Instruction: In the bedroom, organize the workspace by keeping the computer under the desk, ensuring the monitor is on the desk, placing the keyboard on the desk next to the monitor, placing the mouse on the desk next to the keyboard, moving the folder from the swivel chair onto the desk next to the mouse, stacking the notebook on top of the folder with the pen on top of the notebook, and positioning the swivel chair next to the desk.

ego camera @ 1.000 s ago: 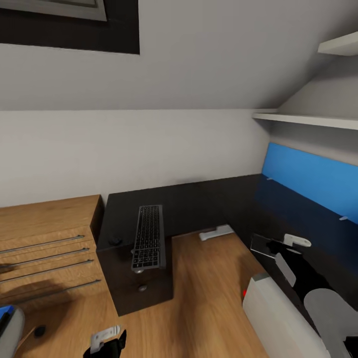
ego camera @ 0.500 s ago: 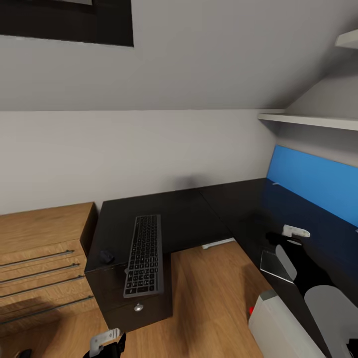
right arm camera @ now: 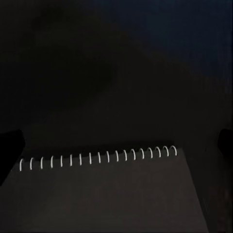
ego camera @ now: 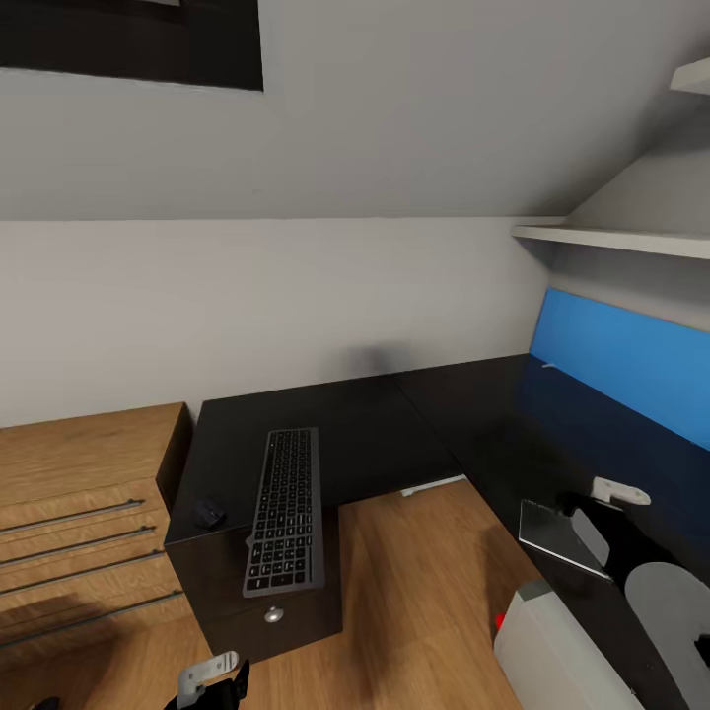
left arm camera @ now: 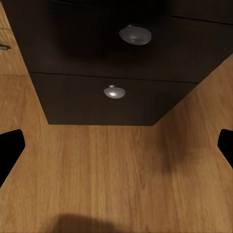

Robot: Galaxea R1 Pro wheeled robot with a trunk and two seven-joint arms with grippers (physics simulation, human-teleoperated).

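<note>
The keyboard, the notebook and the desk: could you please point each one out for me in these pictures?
keyboard (ego camera: 285, 511): head view, middle of its key field.
notebook (right arm camera: 104, 199): right wrist view, dark cover below the white spiral binding.
desk (ego camera: 375, 434): head view, bare black top beside the keyboard.

monitor (ego camera: 552, 656): not in view | notebook (right arm camera: 102, 194): partly cropped | small dark object (ego camera: 209, 512): possibly mouse
</note>
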